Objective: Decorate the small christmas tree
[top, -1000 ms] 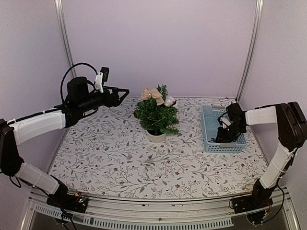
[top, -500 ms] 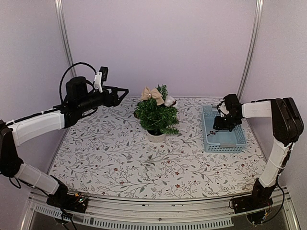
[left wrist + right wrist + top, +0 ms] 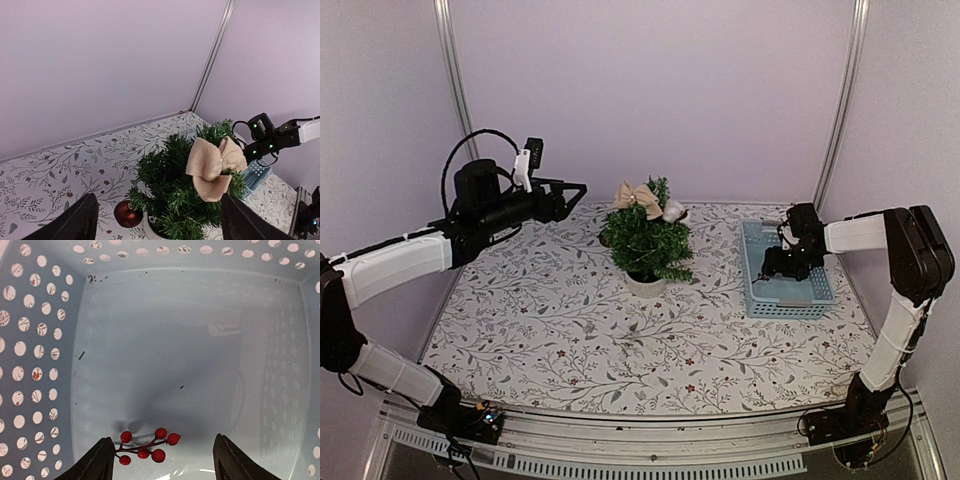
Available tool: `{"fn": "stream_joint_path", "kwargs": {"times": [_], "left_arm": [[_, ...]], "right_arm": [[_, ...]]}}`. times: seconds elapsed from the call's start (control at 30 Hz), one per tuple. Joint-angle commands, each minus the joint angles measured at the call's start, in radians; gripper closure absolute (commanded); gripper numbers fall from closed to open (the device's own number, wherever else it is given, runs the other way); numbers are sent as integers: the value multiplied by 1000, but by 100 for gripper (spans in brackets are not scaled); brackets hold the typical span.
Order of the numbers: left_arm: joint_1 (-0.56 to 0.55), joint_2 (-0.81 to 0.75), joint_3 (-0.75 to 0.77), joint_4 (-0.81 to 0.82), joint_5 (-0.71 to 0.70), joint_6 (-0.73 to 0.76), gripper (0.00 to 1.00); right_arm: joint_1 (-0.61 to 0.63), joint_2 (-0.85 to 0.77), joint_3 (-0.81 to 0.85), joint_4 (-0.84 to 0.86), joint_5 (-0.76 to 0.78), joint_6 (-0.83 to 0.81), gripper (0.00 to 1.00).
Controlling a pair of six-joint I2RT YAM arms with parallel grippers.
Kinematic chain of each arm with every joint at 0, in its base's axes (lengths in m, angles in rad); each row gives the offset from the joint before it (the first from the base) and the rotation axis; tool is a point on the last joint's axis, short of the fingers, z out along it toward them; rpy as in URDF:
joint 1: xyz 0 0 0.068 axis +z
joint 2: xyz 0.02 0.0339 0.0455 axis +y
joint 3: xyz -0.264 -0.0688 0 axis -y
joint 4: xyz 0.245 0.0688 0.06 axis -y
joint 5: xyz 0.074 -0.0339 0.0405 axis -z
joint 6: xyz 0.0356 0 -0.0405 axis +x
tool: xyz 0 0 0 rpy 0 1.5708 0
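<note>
The bench point(image 3: 550, 320) carries the small christmas tree point(image 3: 645, 240) at its middle, upright in its pot and topped by a tan bow point(image 3: 638, 196). To its right sits the blue basket point(image 3: 750, 268). The left end effector point(image 3: 582, 188) hovers left of the tree, released and empty. The right end effector point(image 3: 772, 274) hangs inside the basket, jaws spread, with a red berry sprig point(image 3: 147, 444) lying between them. Picking up that sprig seems to be the step in hand. Next, the jaws must clench on its stem and lift.

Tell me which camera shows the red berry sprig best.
The right wrist view: the red berry sprig lies plainly on the blue basket floor. Top external shows it only small, beside the right gripper in the basket; left wrist shows a basket corner, no sprig.
</note>
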Motion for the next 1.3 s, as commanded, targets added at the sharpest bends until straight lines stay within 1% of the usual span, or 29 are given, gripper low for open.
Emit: {"fn": "stream_joint_path", "kwargs": {"times": [0.0,0.07,0.13,0.17,0.2,0.23,0.27,0.57,0.77,0.93,1.07,1.17,1.27], "left_arm": [[4,-29,-18,5,7,7,14],[4,-36,-29,9,6,4,14],[4,-39,-35,13,6,1,14],[4,-38,-34,14,6,0,14],[4,-37,-33,13,6,1,14],[4,-38,-32,12,5,1,14],[4,-39,-32,11,6,2,14],[4,-36,-33,1,2,2,13],[4,-40,-32,-9,-2,7,13],[4,-37,-32,-11,-7,13,12],[4,-39,-31,-14,-9,18,12],[5,-40,-28,-17,-13,23,12],[5,-40,-25,-24,-19,25,12]], "right_arm": [[30,-8,-9,29,116,27,27],[48,-7,-7,25,167,24,24],[59,-8,-7,29,184,25,21],[61,-9,-8,31,186,28,16],[63,-10,-8,32,189,30,7],[65,-9,-7,33,187,33,2],[69,-3,-4,32,185,34,1],[115,32,-14,12,199,23,1],[114,-22,-77,7,232,-20,1],[110,-62,-96,-13,276,-65,1],[61,-97,-100,-18,296,-93,1],[19,-110,-93,-23,275,-104,1],[13,-126,-86,-25,229,-102,5]]}}
